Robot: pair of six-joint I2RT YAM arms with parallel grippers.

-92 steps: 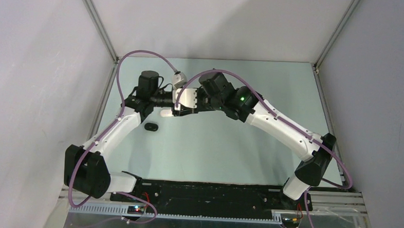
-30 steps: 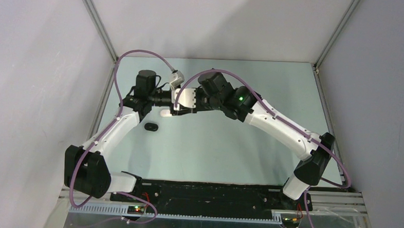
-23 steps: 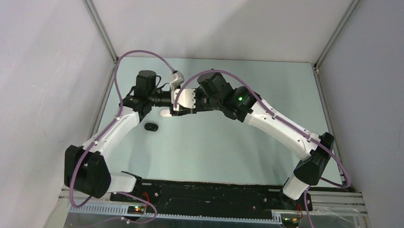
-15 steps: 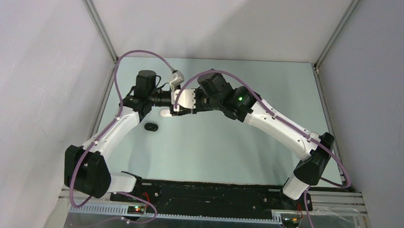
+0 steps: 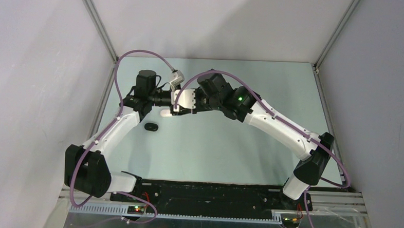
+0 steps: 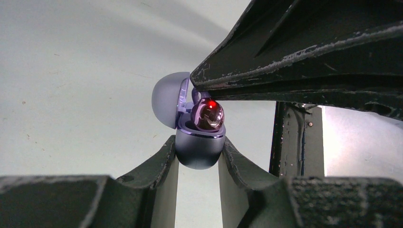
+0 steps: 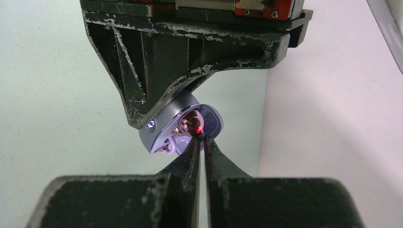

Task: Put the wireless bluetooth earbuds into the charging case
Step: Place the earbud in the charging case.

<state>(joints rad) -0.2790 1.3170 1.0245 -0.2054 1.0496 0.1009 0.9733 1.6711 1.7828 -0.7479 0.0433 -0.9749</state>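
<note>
My left gripper (image 6: 198, 148) is shut on the base of a lavender charging case (image 6: 198, 153) and holds it above the table with its lid (image 6: 166, 99) open. A glossy lavender earbud (image 6: 207, 115) sits in the case and shows a red light. My right gripper (image 7: 199, 138) is all but shut, and its tips touch the earbud (image 7: 189, 124) from above the case (image 7: 159, 136). A second socket in the case looks empty. In the top view the left gripper (image 5: 172, 103) and the right gripper (image 5: 180, 106) meet near the middle.
A white oval case (image 5: 165, 112) lies on the table just below the two grippers. A small black oval thing (image 5: 150, 126) lies nearer, to the left. The enclosure's left wall and frame post (image 5: 106, 84) stand close by.
None beyond a very slight shift of the two wrists; both grippers stay joined at the case.
</note>
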